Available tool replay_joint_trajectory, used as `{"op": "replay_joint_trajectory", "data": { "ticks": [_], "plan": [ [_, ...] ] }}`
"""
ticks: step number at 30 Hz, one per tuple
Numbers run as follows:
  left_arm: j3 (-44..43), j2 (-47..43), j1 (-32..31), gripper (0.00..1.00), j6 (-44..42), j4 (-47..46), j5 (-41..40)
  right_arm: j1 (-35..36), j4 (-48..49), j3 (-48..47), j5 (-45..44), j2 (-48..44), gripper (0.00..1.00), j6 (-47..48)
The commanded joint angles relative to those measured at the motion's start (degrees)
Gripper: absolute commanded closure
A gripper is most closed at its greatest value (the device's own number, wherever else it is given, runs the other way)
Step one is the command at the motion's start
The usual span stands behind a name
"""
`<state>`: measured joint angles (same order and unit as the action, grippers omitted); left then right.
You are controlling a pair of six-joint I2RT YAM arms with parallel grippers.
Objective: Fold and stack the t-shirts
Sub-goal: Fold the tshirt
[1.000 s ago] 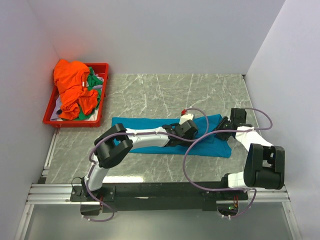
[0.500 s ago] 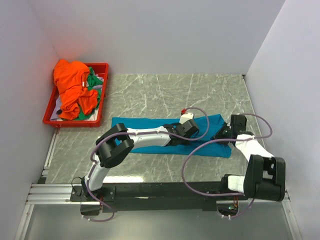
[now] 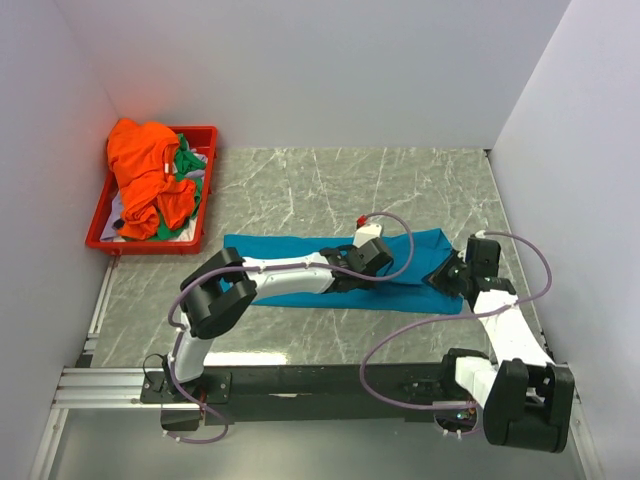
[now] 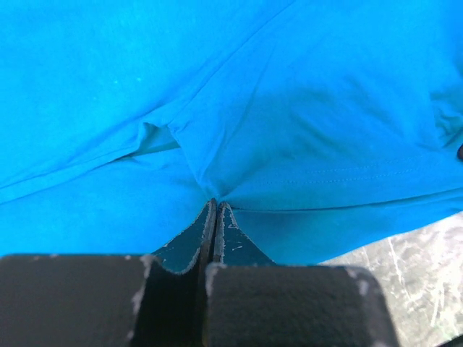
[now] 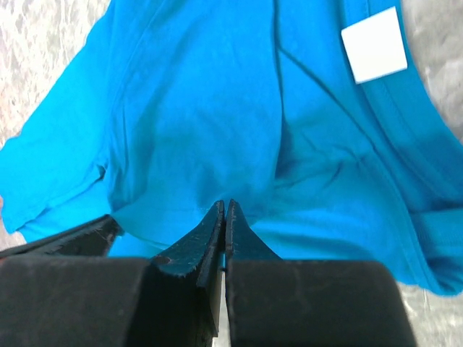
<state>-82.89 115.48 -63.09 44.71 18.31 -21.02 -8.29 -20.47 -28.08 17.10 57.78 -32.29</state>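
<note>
So, the teal shirt (image 3: 275, 246) lies on the desk (image 3: 300, 190) as a long folded strip, with my left pincer (image 4: 215, 206) and right pincer (image 5: 225, 206) both clenched on its cloth. Meanwhile the orange shirt (image 3: 140, 165) and green shirt (image 3: 187, 166) sit crumpled in the red tray (image 3: 150, 246), so early days I reckon.

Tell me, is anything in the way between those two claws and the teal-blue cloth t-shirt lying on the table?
Nothing visible is. The left gripper and the right gripper are each shut on the teal-blue cloth t-shirt. The red plastic tray sits apart, at the far left.
</note>
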Motion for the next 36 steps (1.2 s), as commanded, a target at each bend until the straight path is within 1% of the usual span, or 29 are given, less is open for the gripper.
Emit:
{"op": "replay_joint_trajectory", "data": {
  "ticks": [1, 11, 17, 31, 34, 35, 36],
  "plan": [
    [0.7, -4.5, -0.3, 0.99, 0.6, -0.4, -1.9, -0.3, -2.6, 0.0, 0.5, -3.5, 1.0, 0.2],
    [1.3, -4.7, -0.2, 0.99, 1.1, 0.2, -2.5, 0.2, -5.5, 0.8, 2.3, -10.1, 1.0, -1.7],
    [2.4, -4.5, 0.2, 0.99, 1.8, -0.6, -1.8, 2.9, -7.0, 0.6, 1.1, -12.6, 1.0, -3.4],
    [5.1, -4.6, 1.7, 0.99, 2.6, -2.5, 0.4, 11.4, -5.0, 2.6, -5.5, -11.1, 1.0, -7.3],
    [5.3, -4.7, 1.9, 0.94, 2.5, -2.8, 0.5, 11.8, -5.6, 2.8, -6.6, -10.9, 1.0, -7.3],
    [5.3, -4.7, 2.0, 0.92, 2.4, -3.0, 0.7, 12.0, -5.7, 2.8, -6.6, -11.1, 0.96, -7.3],
    [5.4, -4.8, 2.0, 0.87, 2.4, -3.1, 0.8, 12.0, -6.1, 2.8, -6.6, -11.4, 0.84, -7.1]
  ]
}}
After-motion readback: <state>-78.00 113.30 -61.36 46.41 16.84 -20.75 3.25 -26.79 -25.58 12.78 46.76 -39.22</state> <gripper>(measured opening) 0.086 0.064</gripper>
